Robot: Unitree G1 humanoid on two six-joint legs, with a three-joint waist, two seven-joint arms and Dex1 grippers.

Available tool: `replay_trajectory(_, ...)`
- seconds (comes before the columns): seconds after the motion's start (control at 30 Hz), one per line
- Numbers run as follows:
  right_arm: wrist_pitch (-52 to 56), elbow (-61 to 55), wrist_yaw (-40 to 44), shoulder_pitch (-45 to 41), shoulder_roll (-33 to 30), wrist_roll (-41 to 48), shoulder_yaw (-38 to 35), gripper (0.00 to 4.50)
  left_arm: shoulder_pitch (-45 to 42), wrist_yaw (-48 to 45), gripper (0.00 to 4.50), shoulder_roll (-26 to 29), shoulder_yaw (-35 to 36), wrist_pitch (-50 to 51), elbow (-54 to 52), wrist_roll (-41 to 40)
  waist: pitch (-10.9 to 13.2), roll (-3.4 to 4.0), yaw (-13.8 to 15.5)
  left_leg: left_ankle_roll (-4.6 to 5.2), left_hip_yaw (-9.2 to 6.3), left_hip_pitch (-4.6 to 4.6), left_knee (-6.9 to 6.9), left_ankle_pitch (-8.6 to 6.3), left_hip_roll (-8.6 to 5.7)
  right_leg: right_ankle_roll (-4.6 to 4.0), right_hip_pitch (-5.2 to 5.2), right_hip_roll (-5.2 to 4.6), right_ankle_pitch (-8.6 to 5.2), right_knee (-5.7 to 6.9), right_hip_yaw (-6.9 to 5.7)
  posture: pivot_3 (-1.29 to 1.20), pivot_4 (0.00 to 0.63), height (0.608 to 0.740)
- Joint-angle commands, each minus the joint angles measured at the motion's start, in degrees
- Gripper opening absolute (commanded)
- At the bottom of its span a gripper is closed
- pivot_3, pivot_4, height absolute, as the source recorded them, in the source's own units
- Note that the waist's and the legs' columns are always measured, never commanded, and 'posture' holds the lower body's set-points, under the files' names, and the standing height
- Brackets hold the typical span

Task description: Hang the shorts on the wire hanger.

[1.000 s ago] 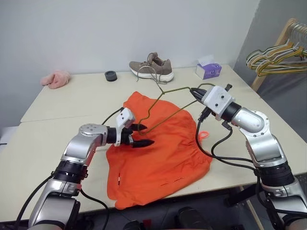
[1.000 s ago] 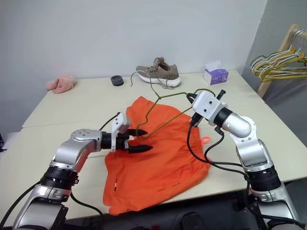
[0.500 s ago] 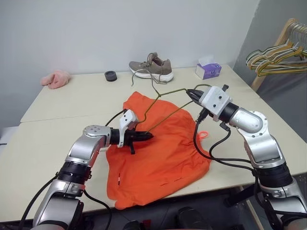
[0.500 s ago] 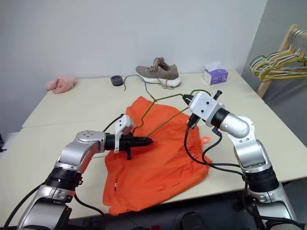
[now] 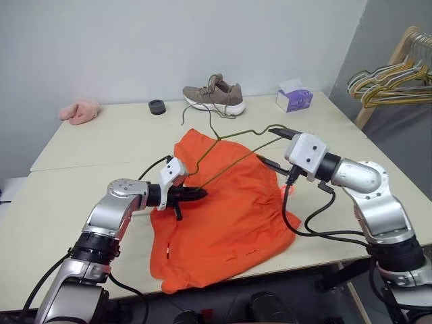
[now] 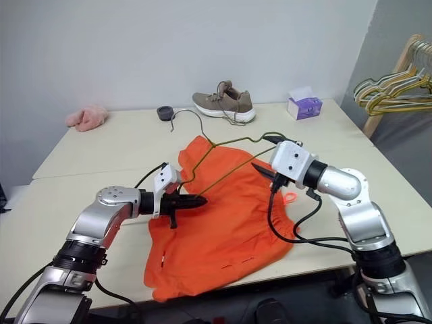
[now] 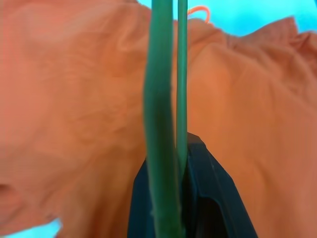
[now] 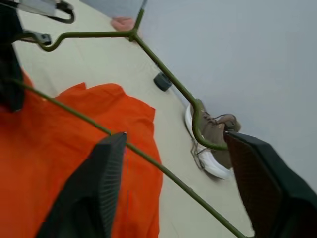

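The orange shorts (image 5: 223,196) lie spread on the table, reaching to its front edge. Above them slants the thin olive wire hanger (image 5: 239,163), hook toward the shoe. My left gripper (image 5: 199,194) is shut on the hanger's lower left corner; in the left wrist view the wire (image 7: 161,124) rises from between the black fingers (image 7: 208,198). My right gripper (image 5: 273,147) is open at the hanger's right corner. In the right wrist view the lower bar (image 8: 148,158) runs between its spread fingers (image 8: 94,188) without being clamped.
At the table's back stand a brown shoe (image 5: 214,96), a small black round object (image 5: 156,106), a purple tissue box (image 5: 293,100) and a pink fluffy cloth (image 5: 79,111). A bunch of yellow and green hangers (image 5: 391,84) hangs on a rack at the right.
My left gripper closed on the hanger's left corner. My right gripper opened, letting go of the right corner, and drew back a little. The hook swung left.
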Motion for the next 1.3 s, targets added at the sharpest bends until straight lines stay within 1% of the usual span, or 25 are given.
replay_trajectory(0.03,8.8,-5.0,5.5,0.6,-6.5,5.1,-4.7,4.46,-0.6,-1.0,0.00,4.8,-1.4,-8.0,-1.7,5.7,0.0,0.01,0.1,0.00,0.00,0.00,-0.02,0.00,0.00,0.00,0.01,-0.01,0.00,-0.03,0.00,-0.27,0.033,0.740)
replay_trajectory(0.13,15.1,-7.8,7.9,1.2,-10.1,8.0,-4.4,4.46,-1.2,-2.9,0.00,7.3,-2.8,-11.9,-2.2,8.2,0.0,0.05,0.1,0.00,0.01,0.01,-0.03,0.00,0.01,-0.01,0.00,-0.04,0.00,-0.05,0.00,-0.28,0.035,0.740)
replay_trajectory(0.2,18.0,-9.1,9.0,1.7,-11.4,9.3,-3.4,4.46,-1.6,-3.9,0.00,8.4,-3.9,-14.6,-2.8,10.1,0.0,0.07,0.0,0.00,0.01,0.02,-0.04,0.00,0.02,-0.01,0.00,-0.04,0.00,-0.04,0.00,-0.28,0.033,0.740)
replay_trajectory(0.27,20.3,-10.2,10.0,2.0,-12.2,9.9,-1.6,4.46,-2.0,-4.5,0.00,8.5,-4.3,-14.9,-3.9,10.7,0.0,0.07,0.0,0.00,0.01,0.02,-0.04,0.00,0.03,-0.01,0.00,-0.04,0.00,-0.04,0.00,-0.28,0.033,0.740)
replay_trajectory(0.3,22.0,-10.3,10.2,2.0,-12.3,9.7,-0.1,4.46,-2.3,-4.6,0.00,8.5,-4.5,-15.0,-4.2,11.0,0.0,0.06,0.0,0.00,0.01,0.00,-0.03,0.00,0.03,-0.01,-0.01,-0.04,0.00,-0.04,0.01,-0.28,0.033,0.740)
replay_trajectory(0.43,22.7,-7.0,10.0,-0.9,-12.2,4.7,7.6,4.46,-2.6,-5.1,0.00,8.6,-5.3,-15.2,-6.2,12.2,0.1,0.08,-0.1,0.00,0.05,0.00,-0.01,0.00,0.02,0.00,-0.02,-0.03,-0.01,-0.04,0.04,-0.28,0.030,0.740)
replay_trajectory(0.57,25.9,-5.0,13.1,-5.8,-11.9,4.5,12.5,4.46,-2.9,-5.2,0.00,8.6,-5.4,-14.8,-7.3,12.8,0.1,0.10,-0.2,0.00,0.08,0.00,-0.01,0.00,0.01,0.00,-0.05,-0.02,-0.01,-0.03,0.08,-0.28,0.025,0.740)
replay_trajectory(0.63,26.8,-3.7,13.3,-7.8,-11.0,4.1,14.2,4.46,-3.0,-5.3,0.00,8.6,-5.4,-14.6,-7.6,12.8,0.1,0.08,-0.2,0.00,0.03,0.00,-0.02,0.00,0.03,0.00,-0.07,-0.02,-0.01,-0.03,0.04,-0.27,0.023,0.740)
replay_trajectory(0.73,28.8,-2.3,15.1,-10.8,-10.1,4.3,17.0,3.87,-3.2,-5.5,0.00,8.9,-5.6,-15.0,-8.0,13.5,0.1,0.09,-0.1,0.00,0.02,-0.02,-0.03,0.00,0.04,0.00,-0.07,-0.02,-0.01,-0.03,0.01,-0.26,0.019,0.740)
replay_trajectory(0.83,30.6,-3.2,16.6,-11.8,-10.3,5.2,18.1,2.79,-2.8,-5.7,0.00,9.1,-5.3,-15.0,-8.3,13.7,0.1,0.09,0.0,0.00,0.01,-0.04,-0.02,0.00,0.03,0.00,-0.08,-0.03,-0.01,-0.04,0.00,-0.26,0.018,0.740)
replay_trajectory(0.97,31.8,-4.2,17.8,-11.0,-11.0,5.2,19.3,1.29,-2.1,-5.6,0.00,9.2,-5.2,-14.6,-8.9,13.7,0.0,0.08,0.0,0.00,0.00,-0.05,-0.02,0.00,0.03,0.00,-0.08,-0.05,-0.01,-0.04,-0.02,-0.26,0.016,0.740)
replay_trajectory(1.0,31.6,-4.0,17.9,-10.6,-11.3,4.9,19.6,1.04,-2.1,-5.6,0.00,9.1,-5.1,-14.5,-8.9,13.6,0.1,0.08,0.0,0.00,-0.01,-0.05,-0.01,0.00,0.03,0.00,-0.08,-0.05,-0.01,-0.03,-0.03,-0.26,0.016,0.740)
replay_trajectory(1.1,31.1,-3.7,17.9,-9.8,-11.6,4.4,20.1,0.05,-1.9,-5.7,0.00,8.8,-5.0,-13.8,-9.1,13.1,0.0,0.08,0.0,0.00,0.00,-0.05,0.00,0.00,0.03,0.00,-0.08,-0.05,0.00,-0.02,-0.02,-0.26,0.015,0.740)
replay_trajectory(1.3,30.5,-3.1,18.0,-8.8,-11.7,4.3,19.7,0.05,-1.4,-4.9,0.00,7.4,-3.8,-12.5,-9.0,11.6,0.0,0.08,-0.1,0.00,-0.01,-0.05,-0.01,0.00,0.03,0.00,-0.08,-0.05,0.00,-0.02,-0.02,-0.26,0.015,0.740)
